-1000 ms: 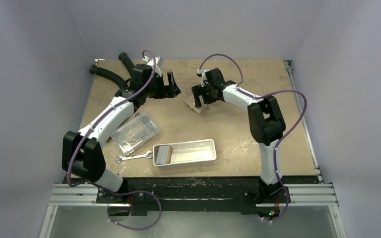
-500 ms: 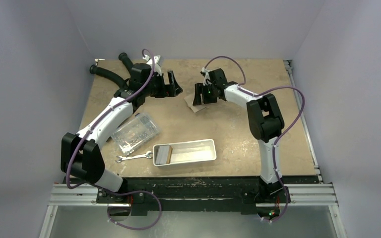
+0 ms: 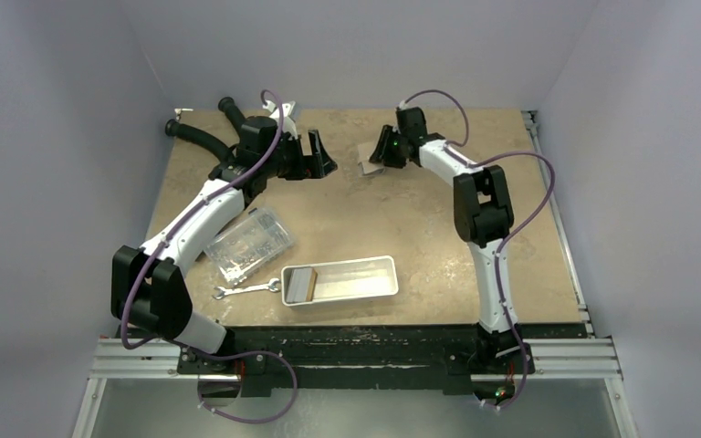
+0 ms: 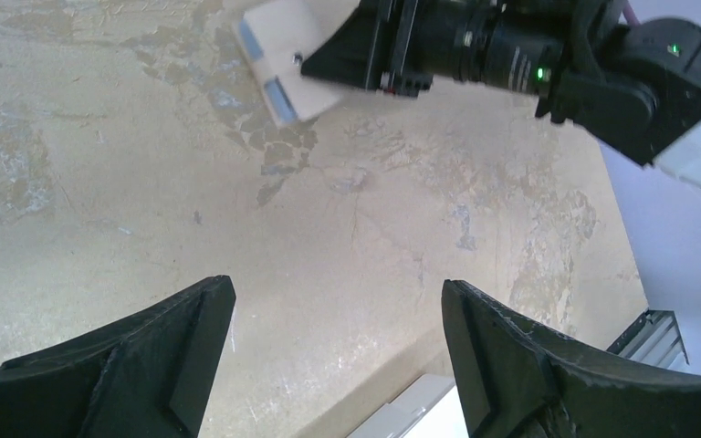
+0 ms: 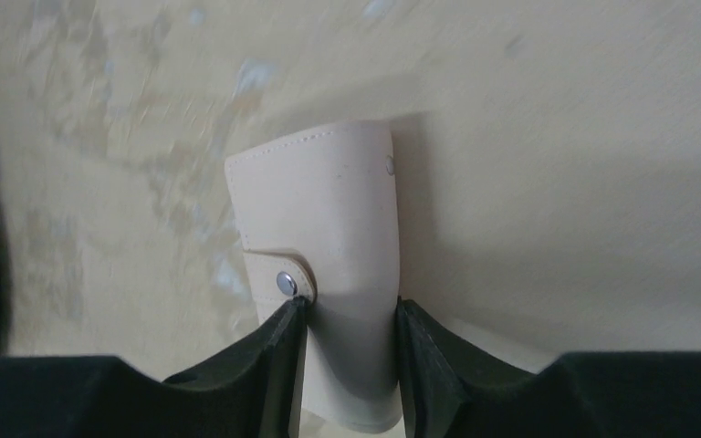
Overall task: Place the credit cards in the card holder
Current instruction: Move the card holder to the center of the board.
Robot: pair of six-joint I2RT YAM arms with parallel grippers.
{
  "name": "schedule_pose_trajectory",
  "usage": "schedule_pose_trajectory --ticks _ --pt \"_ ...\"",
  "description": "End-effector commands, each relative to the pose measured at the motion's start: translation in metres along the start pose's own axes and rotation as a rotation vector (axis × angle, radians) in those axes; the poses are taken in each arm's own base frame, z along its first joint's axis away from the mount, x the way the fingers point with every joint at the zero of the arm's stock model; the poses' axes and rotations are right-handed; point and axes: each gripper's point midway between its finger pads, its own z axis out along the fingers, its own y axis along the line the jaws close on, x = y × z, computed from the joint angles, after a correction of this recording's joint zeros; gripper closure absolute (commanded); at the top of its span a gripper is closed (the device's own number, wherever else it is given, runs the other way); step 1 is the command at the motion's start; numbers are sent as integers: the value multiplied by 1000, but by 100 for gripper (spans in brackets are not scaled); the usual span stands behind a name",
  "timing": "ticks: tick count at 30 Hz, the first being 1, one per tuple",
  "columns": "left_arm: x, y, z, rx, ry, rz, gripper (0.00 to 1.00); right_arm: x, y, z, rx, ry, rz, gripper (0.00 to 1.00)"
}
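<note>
The card holder (image 3: 364,158), beige-tan with a snap button, is pinched in my right gripper (image 3: 377,155) over the far middle of the table. The right wrist view shows the beige holder (image 5: 329,210) clamped between both fingers of that gripper (image 5: 347,315), folded together. In the left wrist view the holder (image 4: 278,55) shows light blue edges, held by the right gripper's fingers (image 4: 351,55). My left gripper (image 3: 319,157) is open and empty, just left of the holder; its jaws stand wide apart (image 4: 338,301). Grey and tan-brown credit cards lie in the tray's left end.
A long white tray (image 3: 365,274) lies near the front middle. A silver wrench (image 3: 246,290) lies left of it. A clear plastic box (image 3: 248,243) sits at left. Two black handles (image 3: 203,139) lie at the far left corner.
My right gripper has moved the card holder toward the far edge. The left arm has hardly moved.
</note>
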Motion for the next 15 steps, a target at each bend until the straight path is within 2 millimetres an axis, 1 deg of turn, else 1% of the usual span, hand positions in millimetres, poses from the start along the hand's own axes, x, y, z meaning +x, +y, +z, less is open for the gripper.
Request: schedule_pose_trajectory --ticks 1,4,9,10,11,13,15 --pt "-12 -11 -9 46 -50 3 10 -54 -61 4 170 -83 40 56" --pt "-11 -12 -7 53 -45 -1 10 -79 -76 12 161 -106 21 54" --pt "-8 -12 -5 58 -37 -9 10 -116 -87 22 140 -169 -88 51" --pt "-8 -12 -5 60 -36 -10 10 -124 -88 22 130 -188 -105 50" --pt "-7 -11 -4 60 -36 -10 10 -131 -93 22 130 -205 -110 50" --pt "-7 -11 -3 59 -34 -11 10 -146 -96 19 122 -247 -119 48" --pt "-6 -10 -3 56 -33 -9 10 -160 -95 15 115 -289 -133 44"
